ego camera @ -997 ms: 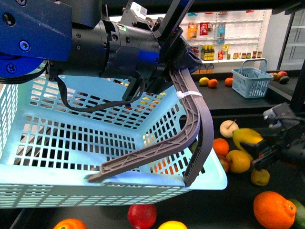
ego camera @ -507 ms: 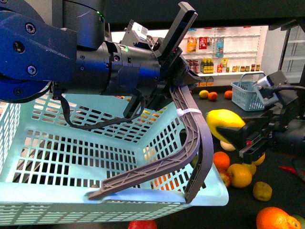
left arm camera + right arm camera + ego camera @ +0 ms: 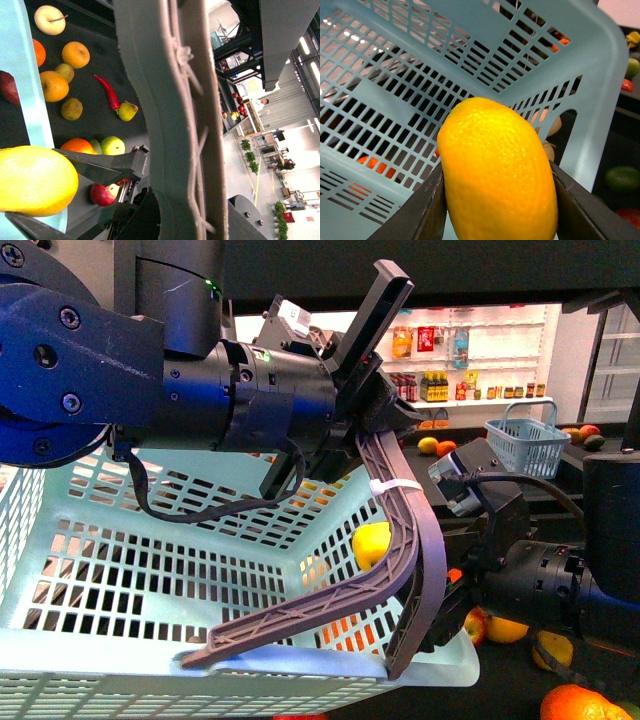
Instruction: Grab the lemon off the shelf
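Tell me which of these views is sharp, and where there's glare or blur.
Front view: the back wall shelves are blown out, the left arm dark. Left wrist view: the basket handle is close and blurred, with glare from the bright hall behind it. Right wrist view: the lemon is sharp, evenly lit, the basket behind slightly soft.

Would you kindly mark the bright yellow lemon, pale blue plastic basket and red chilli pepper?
Lemon (image 3: 497,172), right wrist view, peel centre.
Basket (image 3: 120,652), front view, front rim.
Chilli pepper (image 3: 106,92), left wrist view, mid-body.
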